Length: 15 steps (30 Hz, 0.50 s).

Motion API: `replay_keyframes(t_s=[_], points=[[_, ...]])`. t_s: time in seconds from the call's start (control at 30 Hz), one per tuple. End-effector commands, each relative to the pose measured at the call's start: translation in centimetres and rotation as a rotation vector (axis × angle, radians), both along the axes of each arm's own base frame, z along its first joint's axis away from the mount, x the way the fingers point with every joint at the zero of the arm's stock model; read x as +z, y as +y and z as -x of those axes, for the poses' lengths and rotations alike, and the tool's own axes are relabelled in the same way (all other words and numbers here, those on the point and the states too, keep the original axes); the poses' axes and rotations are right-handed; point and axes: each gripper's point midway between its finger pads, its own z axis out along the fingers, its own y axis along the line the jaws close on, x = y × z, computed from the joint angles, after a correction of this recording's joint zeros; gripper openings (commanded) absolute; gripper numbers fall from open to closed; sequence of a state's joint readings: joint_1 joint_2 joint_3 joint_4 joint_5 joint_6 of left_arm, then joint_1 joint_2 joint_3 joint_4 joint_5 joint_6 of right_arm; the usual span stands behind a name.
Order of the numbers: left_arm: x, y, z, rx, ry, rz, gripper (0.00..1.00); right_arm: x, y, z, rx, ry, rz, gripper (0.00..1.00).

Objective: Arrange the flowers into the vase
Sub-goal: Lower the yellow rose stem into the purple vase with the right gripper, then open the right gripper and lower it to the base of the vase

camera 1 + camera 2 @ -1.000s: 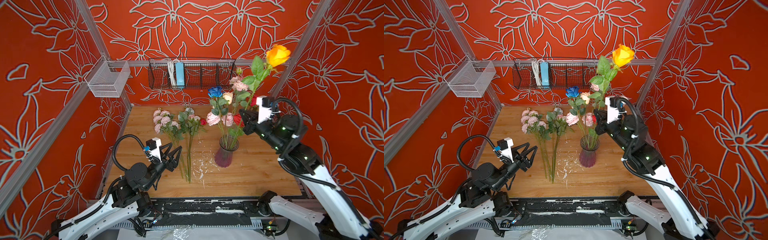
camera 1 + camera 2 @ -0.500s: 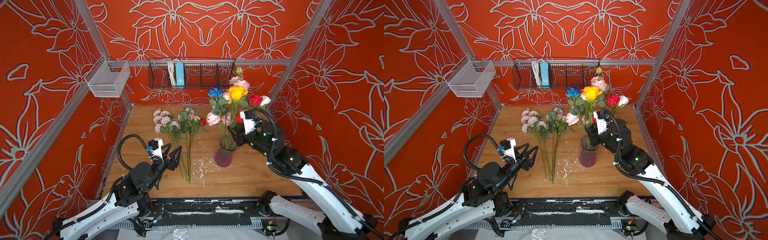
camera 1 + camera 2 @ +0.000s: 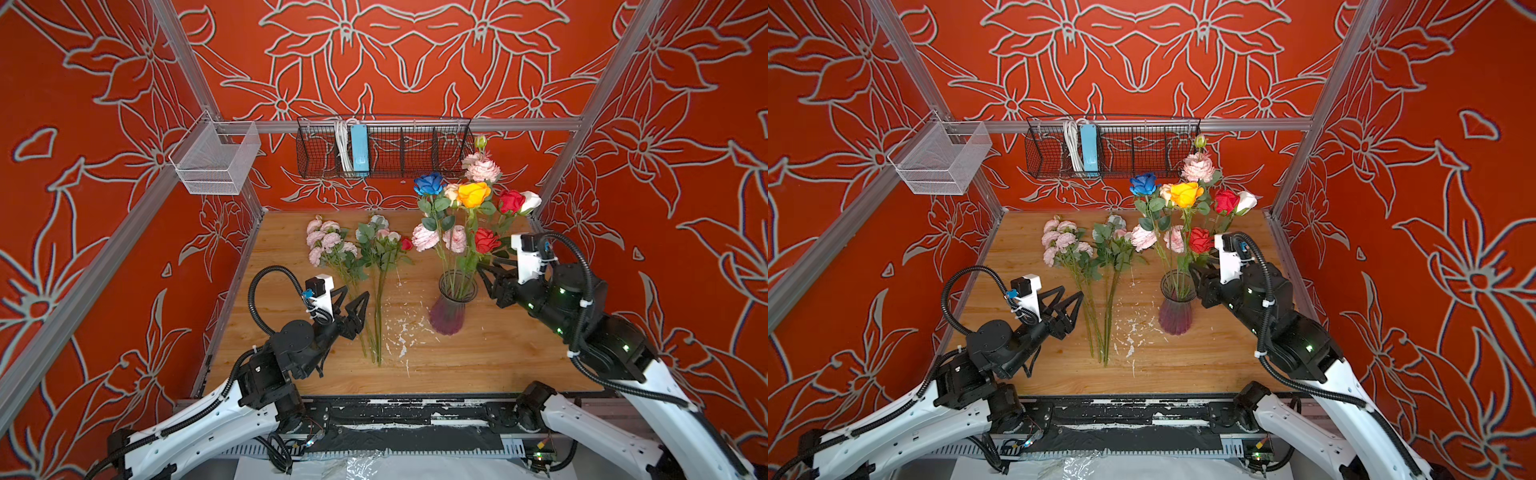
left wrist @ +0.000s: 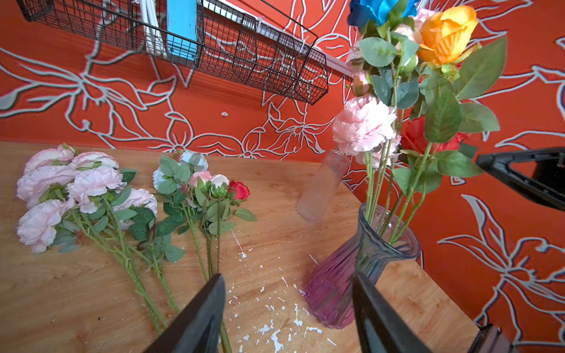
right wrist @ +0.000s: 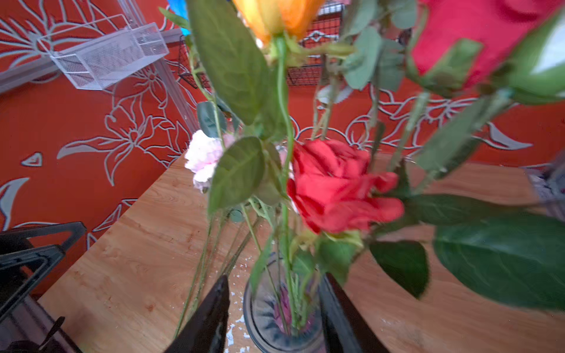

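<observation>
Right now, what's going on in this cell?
The right arm is putting artificial flowers into a vase. The right gripper is open at the vase mouth, its jaws drawn back clear of the stems. The orange rose stands in the vase with blue, red, white and pink blooms. The left gripper hovers open and empty by the stems of two bunches lying on the table.

Robot lab test cell: aluminium frame, red floral-print walls, wooden tabletop.
</observation>
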<state>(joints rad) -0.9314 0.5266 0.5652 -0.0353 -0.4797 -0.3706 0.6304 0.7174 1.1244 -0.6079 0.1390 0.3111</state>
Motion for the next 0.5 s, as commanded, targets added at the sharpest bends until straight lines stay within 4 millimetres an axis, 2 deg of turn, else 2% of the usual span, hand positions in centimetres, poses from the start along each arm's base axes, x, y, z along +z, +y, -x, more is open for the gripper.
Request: replay_keyframes(t_s=[0.0,0.07,0.17,0.27,0.33,0.4,0.47], points=[[-2.4,1.0,-1.0,0.101,0.075,0.008,0.68,-2.5,-4.4,1.8,-0.190,0.115,-0.008,0.51],[-3.9,0.9,-1.5,0.125,0.118,-0.014,0.68,-6.0,-6.8,2.5,-0.329,0.225,0.000,0.48],[-5.8,0.7,-2.2,0.137,0.192,-0.018,0.70,-11.8,-7.0,3.6,-0.380,0.382,-0.029,0.50],[-7.8,0.3,-2.7,0.118,0.273,0.003,0.70,-17.2,-4.5,4.0,-0.310,0.523,-0.091,0.52],[-8.8,0.5,-2.9,0.119,0.326,-0.001,0.71,-20.3,-2.0,4.3,-0.210,0.596,-0.146,0.53],[-9.4,1.2,-2.9,0.138,0.361,-0.007,0.71,-22.2,-0.1,4.3,-0.127,0.616,-0.202,0.54],[-9.5,1.6,-2.8,0.140,0.375,0.005,0.71,-24.2,0.9,4.3,-0.098,0.638,-0.247,0.54]])
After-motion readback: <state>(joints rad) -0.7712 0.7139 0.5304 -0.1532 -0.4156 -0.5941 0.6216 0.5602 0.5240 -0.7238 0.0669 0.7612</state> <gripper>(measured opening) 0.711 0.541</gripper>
